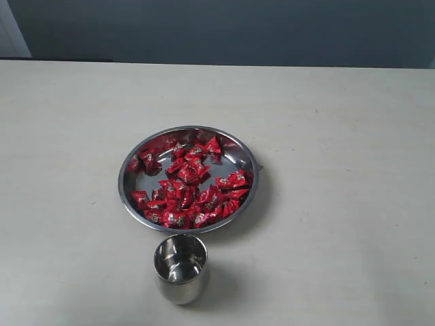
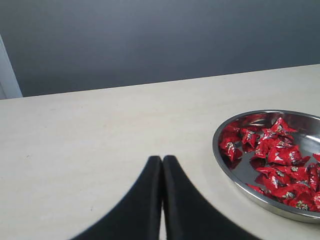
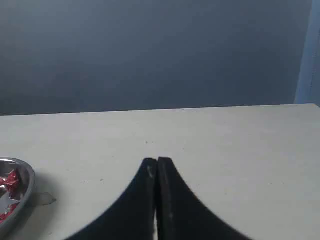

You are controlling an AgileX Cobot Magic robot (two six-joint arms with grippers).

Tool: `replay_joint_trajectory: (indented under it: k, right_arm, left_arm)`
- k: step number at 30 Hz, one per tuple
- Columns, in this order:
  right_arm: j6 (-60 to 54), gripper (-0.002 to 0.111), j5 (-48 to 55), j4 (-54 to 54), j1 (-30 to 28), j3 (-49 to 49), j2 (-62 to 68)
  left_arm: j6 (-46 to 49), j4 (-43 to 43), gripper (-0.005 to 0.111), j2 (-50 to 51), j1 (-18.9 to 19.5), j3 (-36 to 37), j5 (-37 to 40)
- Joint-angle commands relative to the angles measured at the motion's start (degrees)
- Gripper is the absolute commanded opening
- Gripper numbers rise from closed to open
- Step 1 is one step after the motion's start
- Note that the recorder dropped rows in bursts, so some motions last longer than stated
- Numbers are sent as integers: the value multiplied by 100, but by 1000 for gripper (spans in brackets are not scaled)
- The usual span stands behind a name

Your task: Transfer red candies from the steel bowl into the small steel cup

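Note:
The steel bowl (image 1: 129,178) sits mid-table and holds several red candies (image 1: 187,190) in crinkled foil. Just in front of it stands the small steel cup (image 1: 180,267), upright, and I see no candy inside. Neither arm shows in the exterior view. In the left wrist view my left gripper (image 2: 162,159) is shut with nothing between its black fingers, over bare table beside the bowl (image 2: 235,172) and its candies (image 2: 280,155). My right gripper (image 3: 157,161) is also shut and empty, apart from the bowl's rim (image 3: 29,186), where a few candies (image 3: 9,180) show.
The pale table (image 1: 340,136) runs wide on all sides of the bowl and cup. A dark grey wall (image 1: 224,30) stands behind its far edge.

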Motion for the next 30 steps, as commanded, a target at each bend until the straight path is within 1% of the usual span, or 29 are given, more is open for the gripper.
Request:
replay_joint_trajectory:
  k: [1, 5, 9, 11, 13, 15, 17, 18, 20, 21, 24, 26, 28, 30]
  right_arm:
    - [-12, -1, -29, 10, -33, 14, -23]
    - [-12, -1, -29, -15, -33, 14, -23]
    - [-41, -1, -79, -491, -33, 14, -23]
    - [0, -1, -376, -112, -33, 14, -23]
    - [25, -1, -801, 593, -33, 14, -23]
    - [39, -1, -1269, 1057, -33, 14, -23]
    - [795, -1, -2555, 2677, -22, 14, -23]
    - [795, -1, -2774, 2931, -22, 14, -23]
    - [795, -1, -3340, 3210, -22, 14, -23]
    - [795, -1, -3447, 3210, -22, 14, -23]
    - [795, -1, -3500, 3188, -22, 14, -23]
    - [667, -1, -3828, 3214, -32, 14, -23]
    - [530, -1, -3735, 3203, -32, 14, -23]
    - [504, -1, -3969, 3277, -32, 14, -23]
  left_arm:
    - [1, -31, 0, -26, -4, 21, -14]
    - [1, -31, 0, -26, -4, 21, -14]
    - [1, -31, 0, -26, -4, 21, -14]
    - [1, -31, 0, -26, -4, 21, -14]
    - [1, -31, 0, -26, -4, 21, -14]
    - [1, -31, 0, -26, -4, 21, -14]
    - [1, -31, 0, -26, -4, 21, -14]
    - [1, -31, 0, -26, -4, 21, -14]
    - [1, -31, 0, -26, -4, 21, -14]
    - [1, -31, 0, -26, -4, 21, -14]
    - [1, -31, 0, -26, -4, 21, -14]
    - [1, -31, 0, -26, -4, 21, -14]
    - [1, -31, 0, -26, -4, 21, -14]
    - [1, -31, 0, -26, -4, 21, -14]
